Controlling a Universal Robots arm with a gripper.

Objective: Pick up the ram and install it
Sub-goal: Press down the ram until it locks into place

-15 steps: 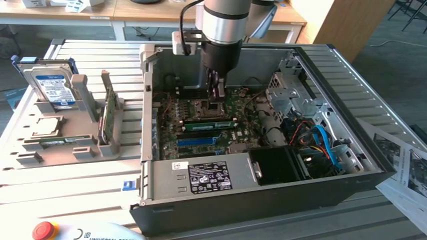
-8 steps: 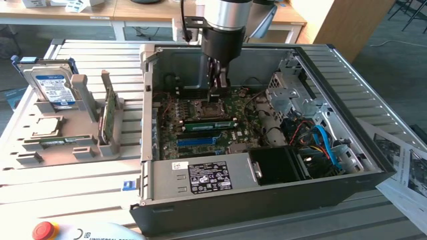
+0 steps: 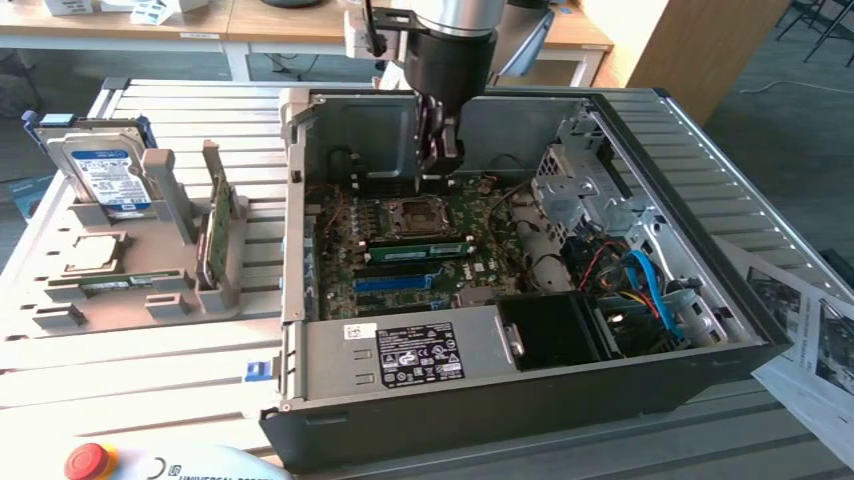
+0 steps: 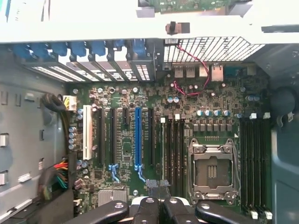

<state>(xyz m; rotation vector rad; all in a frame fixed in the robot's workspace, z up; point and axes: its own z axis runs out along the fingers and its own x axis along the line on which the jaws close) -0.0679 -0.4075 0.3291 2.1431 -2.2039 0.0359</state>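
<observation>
My gripper [image 3: 443, 158] hangs over the back part of the open computer case [image 3: 747, 330], above the motherboard [image 3: 400, 250]. Its fingers [image 4: 148, 207] are pressed together with nothing between them, so my gripper [image 4: 158, 196] is shut. A narrow green ram stick [image 3: 127, 281] lies flat in the grey holder [image 3: 187, 300] at the exterior view's left, well away from the gripper. Another green stick [image 3: 420, 250] sits in a slot beside the CPU socket [image 3: 407, 213]. Below the wrist camera I see the CPU socket [image 4: 210, 170], black memory slots [image 4: 173, 149] and the blue slot [image 4: 138, 140].
A hard drive [image 3: 110, 175] and a green card [image 3: 214, 235] stand on edge in the holder. Inside the case are the power supply [image 3: 414, 355], a drive cage [image 3: 581, 190] and blue cables [image 3: 654, 290]. A red stop button [image 3: 88, 460] sits at the near edge. Paper sheets [image 3: 814, 340] lie at the right.
</observation>
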